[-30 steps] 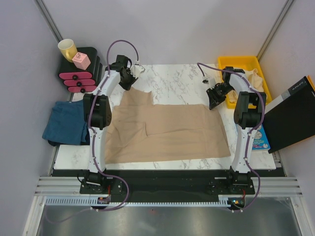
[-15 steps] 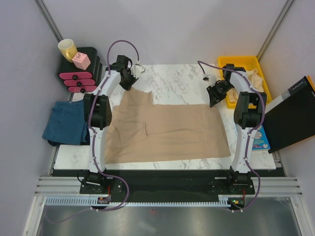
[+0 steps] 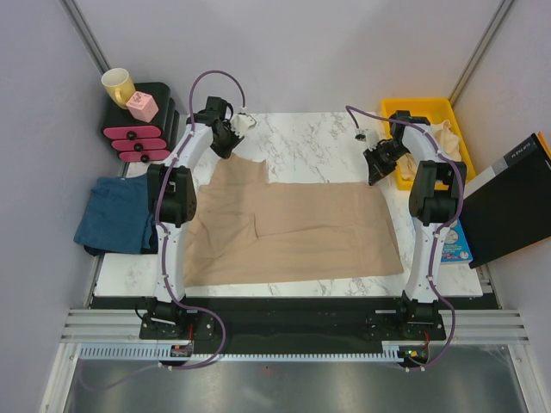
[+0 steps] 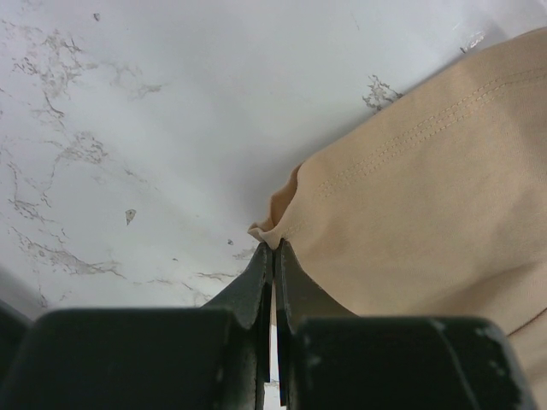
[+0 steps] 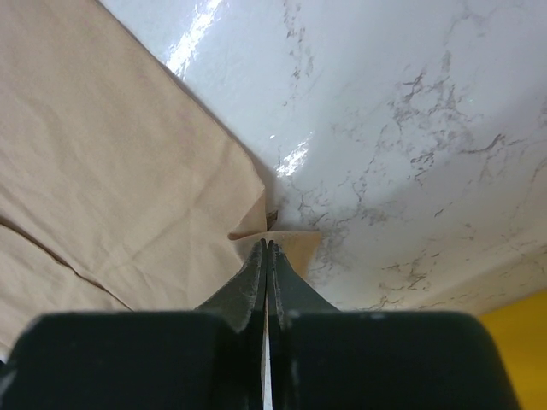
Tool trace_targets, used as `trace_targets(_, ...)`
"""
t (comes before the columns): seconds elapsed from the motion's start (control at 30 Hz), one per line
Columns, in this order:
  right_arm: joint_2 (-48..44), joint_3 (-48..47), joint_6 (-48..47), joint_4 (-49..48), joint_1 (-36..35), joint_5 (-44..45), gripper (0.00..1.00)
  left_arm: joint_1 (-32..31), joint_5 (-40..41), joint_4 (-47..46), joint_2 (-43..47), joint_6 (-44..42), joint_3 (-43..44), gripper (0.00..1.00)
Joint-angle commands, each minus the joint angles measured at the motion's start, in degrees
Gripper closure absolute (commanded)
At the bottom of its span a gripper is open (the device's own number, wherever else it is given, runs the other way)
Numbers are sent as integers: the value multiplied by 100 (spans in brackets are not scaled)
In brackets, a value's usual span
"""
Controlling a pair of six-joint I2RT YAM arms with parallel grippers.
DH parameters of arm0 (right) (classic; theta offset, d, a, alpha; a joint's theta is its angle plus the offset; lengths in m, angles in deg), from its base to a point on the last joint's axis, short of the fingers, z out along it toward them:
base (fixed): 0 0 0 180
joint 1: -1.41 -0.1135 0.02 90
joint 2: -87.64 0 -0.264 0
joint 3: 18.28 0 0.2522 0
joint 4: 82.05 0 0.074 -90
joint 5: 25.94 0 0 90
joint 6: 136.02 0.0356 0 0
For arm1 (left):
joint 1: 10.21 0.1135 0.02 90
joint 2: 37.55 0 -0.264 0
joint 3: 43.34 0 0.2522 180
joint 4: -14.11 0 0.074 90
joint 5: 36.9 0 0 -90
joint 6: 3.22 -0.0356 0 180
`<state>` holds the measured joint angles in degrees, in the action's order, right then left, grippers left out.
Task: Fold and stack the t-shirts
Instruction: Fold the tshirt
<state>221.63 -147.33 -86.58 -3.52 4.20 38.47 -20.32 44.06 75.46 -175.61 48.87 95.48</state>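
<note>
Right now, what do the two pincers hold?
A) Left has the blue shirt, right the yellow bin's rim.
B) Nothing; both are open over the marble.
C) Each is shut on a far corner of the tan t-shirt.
C: in the wrist views the left pincer and the right pincer each show closed jaws nipping a corner of the tan t-shirt.

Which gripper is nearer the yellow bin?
Right. The right gripper pinches a tan t-shirt corner beside the yellow bin; the left gripper holds its far-left corner, across the table.
</note>
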Motion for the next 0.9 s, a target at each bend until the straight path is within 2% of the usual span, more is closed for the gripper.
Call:
trace_targets(0.0, -383, -179, -31, -105, 11, -61, 100, -26, -1, -110, 279, 100, 1, 98)
trace_targets(0.5, -893, -161, 136, -448, 3, 88, 100, -26, -19, -136, 376, 205, -78, 98)
trace_targets(0.53, -832, -152, 75, -387, 3, 184, 93, -26, -28, -136, 385, 205, -86, 98)
trace_targets(0.6, -647, -91, -4, -203, 3, 194, 67, -26, -45, -128, 403, 214, -95, 98)
trace_targets(0.7, -559, 128, -40, -272, 11, 89, 61, -26, -28, -128, 420, 188, -139, 98)
trace_targets(0.87, -410, 129, 91, -465, 20, 10, 61, -26, -2, -154, 482, 135, -236, 98)
